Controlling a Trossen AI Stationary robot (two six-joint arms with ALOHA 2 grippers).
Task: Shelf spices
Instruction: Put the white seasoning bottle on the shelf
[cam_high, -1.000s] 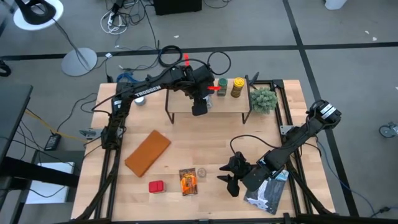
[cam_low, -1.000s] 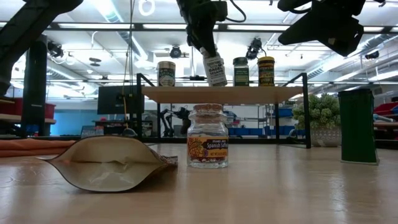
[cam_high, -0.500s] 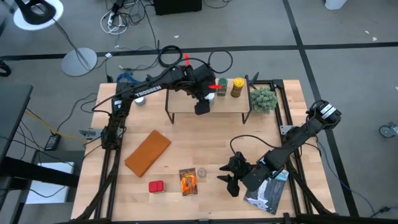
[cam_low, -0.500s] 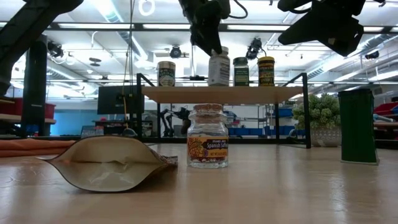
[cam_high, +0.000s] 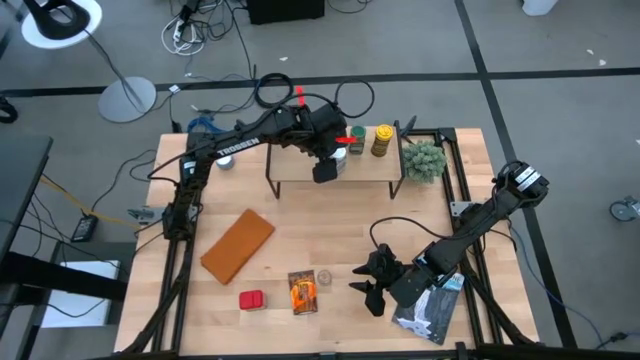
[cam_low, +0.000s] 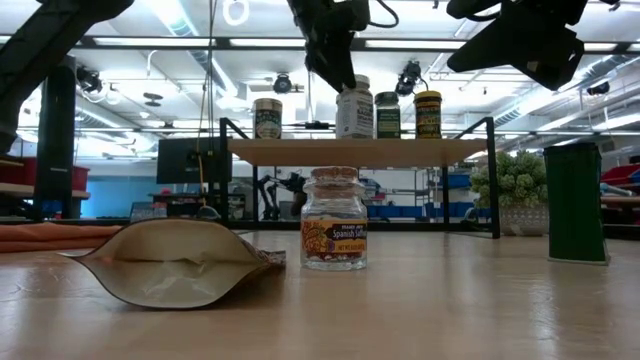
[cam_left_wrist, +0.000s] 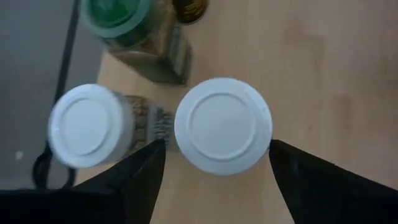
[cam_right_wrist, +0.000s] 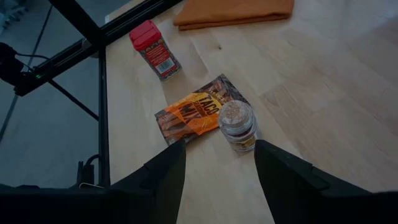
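The left gripper (cam_high: 326, 168) is held above the light wooden shelf (cam_high: 370, 172), its dark fingers spread either side of a round, smooth white-lidded jar (cam_left_wrist: 222, 134) standing upright on the board, apparently without contact; a second white-lidded jar (cam_left_wrist: 88, 126) and a green-lidded glass jar (cam_left_wrist: 127, 22) are seen just beside it; the right gripper (cam_high: 368, 292), part open and empty, is poised over the tabletop near a cork-topped jar (cam_right_wrist: 237, 123) touching a crinkled orange packet (cam_right_wrist: 196, 115), with a red tin (cam_right_wrist: 154, 50) standing apart.

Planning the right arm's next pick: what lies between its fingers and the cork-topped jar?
Bare tabletop, per the right wrist view: right gripper open, cork-topped jar just ahead, orange packet beside it.
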